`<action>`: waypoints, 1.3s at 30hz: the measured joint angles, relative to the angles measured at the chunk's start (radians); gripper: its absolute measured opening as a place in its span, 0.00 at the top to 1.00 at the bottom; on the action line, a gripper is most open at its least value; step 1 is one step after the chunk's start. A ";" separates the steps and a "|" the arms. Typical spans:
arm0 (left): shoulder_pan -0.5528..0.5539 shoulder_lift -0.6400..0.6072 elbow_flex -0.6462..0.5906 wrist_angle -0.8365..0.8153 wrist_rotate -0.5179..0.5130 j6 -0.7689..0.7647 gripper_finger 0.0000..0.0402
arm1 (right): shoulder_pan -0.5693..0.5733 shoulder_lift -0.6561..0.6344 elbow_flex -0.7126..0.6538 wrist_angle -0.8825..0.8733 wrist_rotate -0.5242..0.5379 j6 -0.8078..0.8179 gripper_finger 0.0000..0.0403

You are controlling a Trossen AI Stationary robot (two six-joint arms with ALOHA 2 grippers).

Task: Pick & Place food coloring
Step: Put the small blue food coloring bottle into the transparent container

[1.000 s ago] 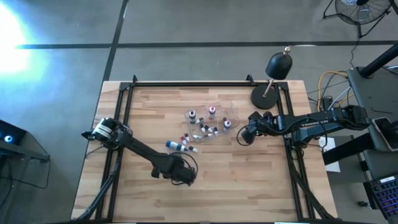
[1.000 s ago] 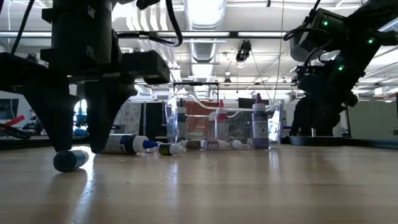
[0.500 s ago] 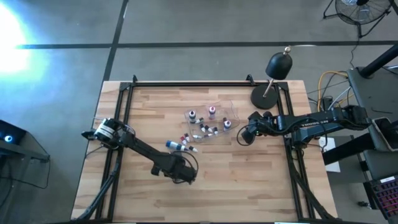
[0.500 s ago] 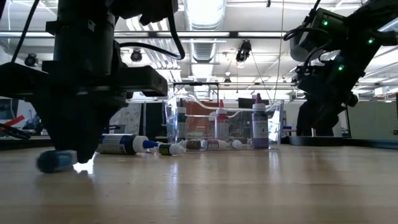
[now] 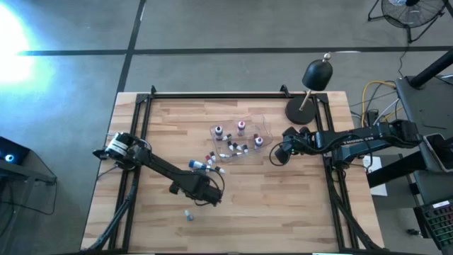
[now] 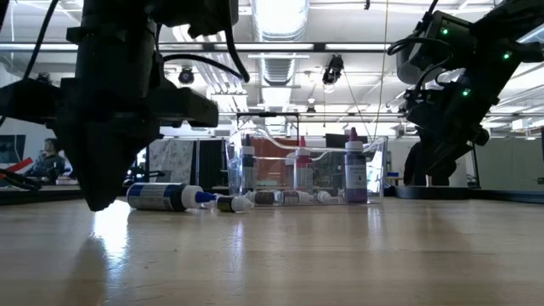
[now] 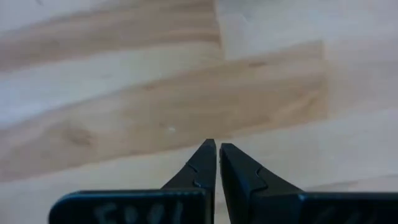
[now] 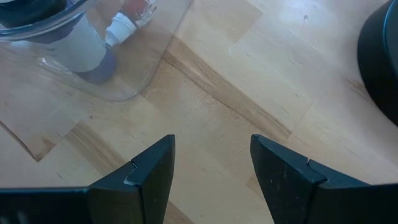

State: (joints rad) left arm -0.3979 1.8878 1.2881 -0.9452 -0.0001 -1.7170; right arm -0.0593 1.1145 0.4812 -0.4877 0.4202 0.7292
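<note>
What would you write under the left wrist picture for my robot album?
The left gripper is shut on nothing, pointing at the bare wooden table.

bright overhead glare, backlit silhouettes

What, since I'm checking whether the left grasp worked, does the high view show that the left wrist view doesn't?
Only high view: a small bottle lying loose on the table, apart from the left tool, and the idle right tool. Only left wrist view: the left tool's fingers shut together, nothing between them. Both: the wooden table.
</note>
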 joint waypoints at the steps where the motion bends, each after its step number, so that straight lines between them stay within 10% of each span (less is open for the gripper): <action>1: 0.002 -0.002 0.000 -0.009 0.002 0.014 1.00 | 0.000 0.000 0.000 0.000 0.000 0.000 0.50; 8: -0.036 -0.062 0.002 -0.010 0.036 -0.075 0.95 | 0.000 0.000 -0.001 -0.001 0.000 -0.017 0.50; 20: -0.173 -0.103 0.002 0.056 0.016 -0.646 0.69 | -0.001 0.000 -0.003 0.009 0.058 -0.034 0.50; 39: -0.171 -0.055 -0.002 0.090 0.028 -0.704 0.69 | 0.000 0.000 -0.003 0.004 0.059 -0.034 0.50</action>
State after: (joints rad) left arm -0.5694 1.8324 1.2858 -0.8553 0.0277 -2.4207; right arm -0.0593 1.1141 0.4778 -0.4839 0.4793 0.6949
